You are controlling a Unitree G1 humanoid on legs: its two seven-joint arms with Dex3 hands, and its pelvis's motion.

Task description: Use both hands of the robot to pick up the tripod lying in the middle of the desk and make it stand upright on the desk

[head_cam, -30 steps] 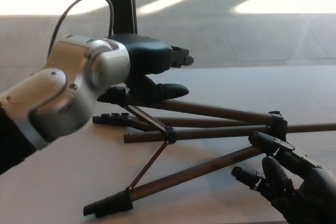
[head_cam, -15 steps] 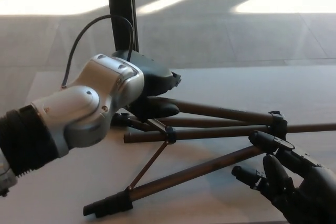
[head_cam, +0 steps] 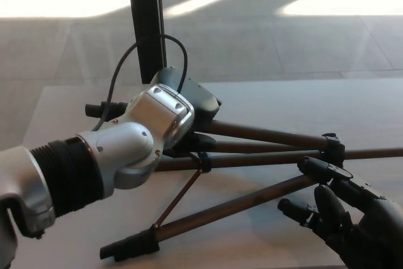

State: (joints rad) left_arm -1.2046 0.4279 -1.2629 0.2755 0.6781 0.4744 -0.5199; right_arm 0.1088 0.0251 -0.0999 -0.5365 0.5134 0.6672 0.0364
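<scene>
The tripod [head_cam: 252,159] lies on the pale desk [head_cam: 352,108], its dark legs fanned out to the left from a black hub [head_cam: 332,146]. One black foot [head_cam: 129,244] points to the near left, and another foot [head_cam: 104,109] shows behind my left wrist. My left hand [head_cam: 192,102], black behind a silver wrist, presses down over the upper legs near their left ends; its grip is hidden. At the lower right my right hand [head_cam: 352,222] is open, palm up, just below the nearest leg and not touching it.
A black upright post [head_cam: 145,17] stands just behind the desk's far edge, close to my left hand. A black cable [head_cam: 132,55] loops above my left wrist. Sunlit floor lies beyond the desk. The desk's left edge runs near the tripod's feet.
My left arm has swung down and to the right, turning the hand over onto the tripod's upper legs. The right hand and the tripod have stayed where they were.
</scene>
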